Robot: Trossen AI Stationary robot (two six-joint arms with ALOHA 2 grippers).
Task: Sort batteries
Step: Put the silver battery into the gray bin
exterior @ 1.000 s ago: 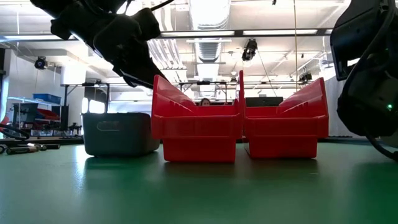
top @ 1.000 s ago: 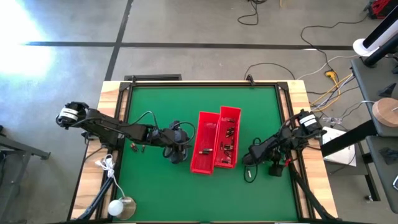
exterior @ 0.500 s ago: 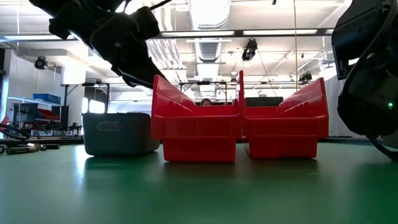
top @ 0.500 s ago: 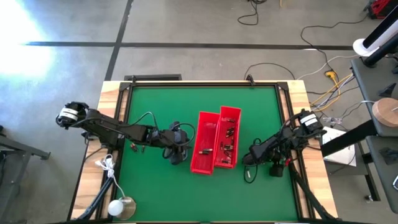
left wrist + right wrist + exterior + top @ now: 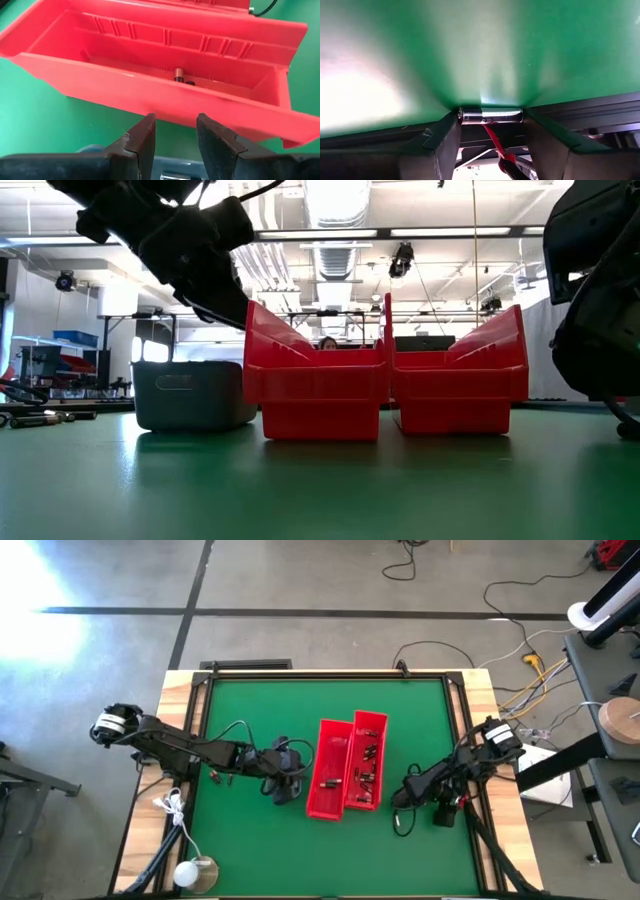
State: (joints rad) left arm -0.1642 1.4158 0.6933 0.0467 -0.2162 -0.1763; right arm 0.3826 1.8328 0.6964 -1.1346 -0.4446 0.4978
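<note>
Two long red bins (image 5: 328,768) (image 5: 366,760) stand side by side at mid table, each with small dark batteries (image 5: 367,765) inside; two batteries show on the near bin's floor. My left gripper (image 5: 175,135) hovers open over the small grey tray (image 5: 193,393), left of the bins, with nothing between its fingers. My right gripper (image 5: 455,801) is low on the green mat right of the bins, shut on a silvery battery (image 5: 490,116). My right gripper has the silvery battery between its two fingertips, one finger at each end (image 5: 465,116), so the battery spans the gap crosswise. The fingers slant down at the mat. The battery lies level against the green mat (image 5: 485,55).
The green mat (image 5: 250,720) reaches to a black frame on all sides. Cables trail from both arms, one looping on the mat beside my right gripper (image 5: 398,828). A white round object (image 5: 190,873) sits on the frame's near left corner.
</note>
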